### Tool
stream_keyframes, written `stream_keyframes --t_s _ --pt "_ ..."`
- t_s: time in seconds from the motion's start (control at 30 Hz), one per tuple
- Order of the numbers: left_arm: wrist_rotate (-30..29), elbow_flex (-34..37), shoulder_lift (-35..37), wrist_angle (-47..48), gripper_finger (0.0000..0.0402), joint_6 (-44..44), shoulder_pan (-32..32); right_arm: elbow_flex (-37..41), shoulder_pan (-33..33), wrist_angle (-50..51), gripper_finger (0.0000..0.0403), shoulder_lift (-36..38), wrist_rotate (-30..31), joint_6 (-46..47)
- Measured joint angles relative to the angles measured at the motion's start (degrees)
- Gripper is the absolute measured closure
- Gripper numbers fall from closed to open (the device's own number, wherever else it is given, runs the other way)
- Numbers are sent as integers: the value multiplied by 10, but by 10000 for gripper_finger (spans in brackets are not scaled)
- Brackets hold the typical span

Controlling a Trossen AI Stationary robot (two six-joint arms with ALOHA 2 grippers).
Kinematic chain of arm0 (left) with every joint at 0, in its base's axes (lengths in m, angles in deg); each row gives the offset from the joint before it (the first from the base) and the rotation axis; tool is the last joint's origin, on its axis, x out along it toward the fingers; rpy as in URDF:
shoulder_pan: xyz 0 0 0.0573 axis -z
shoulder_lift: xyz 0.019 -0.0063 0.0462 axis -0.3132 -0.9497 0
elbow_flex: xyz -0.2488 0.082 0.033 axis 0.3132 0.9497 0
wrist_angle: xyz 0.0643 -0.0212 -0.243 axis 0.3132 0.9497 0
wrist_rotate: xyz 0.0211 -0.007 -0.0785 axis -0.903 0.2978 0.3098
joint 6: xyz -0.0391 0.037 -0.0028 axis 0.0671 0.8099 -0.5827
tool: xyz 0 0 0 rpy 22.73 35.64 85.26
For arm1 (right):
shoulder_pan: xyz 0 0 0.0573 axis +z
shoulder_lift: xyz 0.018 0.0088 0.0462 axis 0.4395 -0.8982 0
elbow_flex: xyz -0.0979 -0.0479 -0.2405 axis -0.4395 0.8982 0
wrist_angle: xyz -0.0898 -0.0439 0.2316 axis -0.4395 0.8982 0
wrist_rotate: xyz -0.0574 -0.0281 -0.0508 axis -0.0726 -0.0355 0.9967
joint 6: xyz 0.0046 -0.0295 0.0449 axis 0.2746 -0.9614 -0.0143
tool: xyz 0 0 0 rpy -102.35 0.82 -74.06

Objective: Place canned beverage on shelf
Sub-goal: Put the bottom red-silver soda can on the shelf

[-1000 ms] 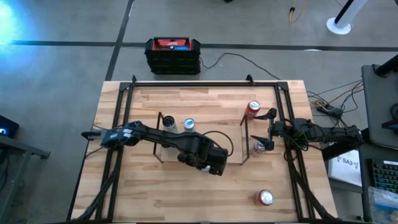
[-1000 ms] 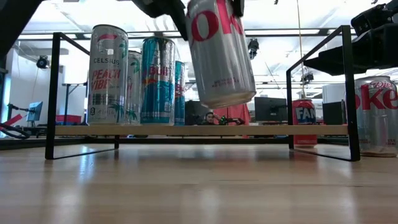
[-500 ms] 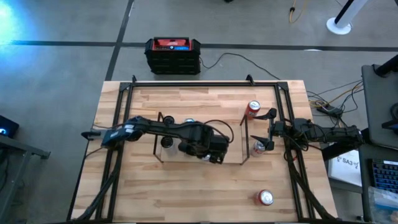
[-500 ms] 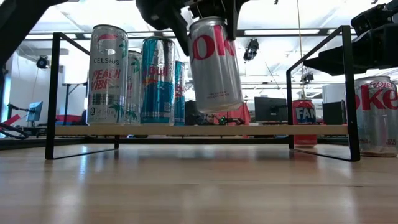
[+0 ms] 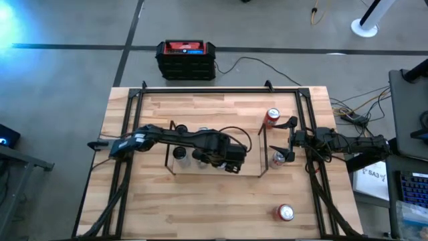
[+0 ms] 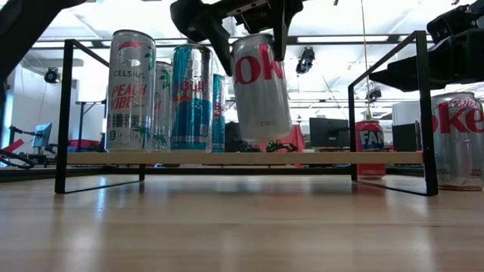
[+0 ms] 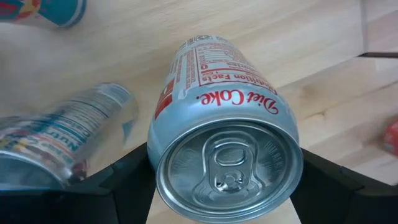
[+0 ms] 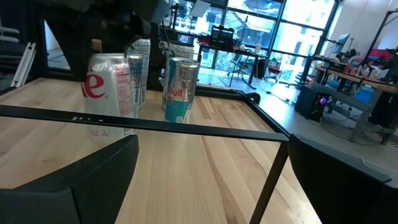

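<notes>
On the shelf (image 6: 227, 158), toward its left end, stand two Celsius cans (image 6: 131, 91) and two Red Bull cans (image 6: 192, 98). Just right of them the left hand (image 6: 249, 19) pinches a Diet Coke can (image 6: 261, 89) by its top, slightly tilted, low over the shelf's deck near the middle; whether it touches the deck cannot be told. Past the shelf's right end frame stand a Fanta can (image 6: 370, 147) and another Coke can (image 6: 457, 140) on the surface (image 5: 221, 201). There the right hand (image 5: 289, 139) waits, fingers spread wide.
</notes>
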Motion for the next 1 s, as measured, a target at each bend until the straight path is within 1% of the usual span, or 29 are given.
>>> stream_keyframes --t_s 0.13,1.0 --pt "0 1 -8 3 118 11 0 0 0 0 5 0 0 0" --pt "-1 1 -11 6 115 11 -3 0 0 0 5 0 0 0"
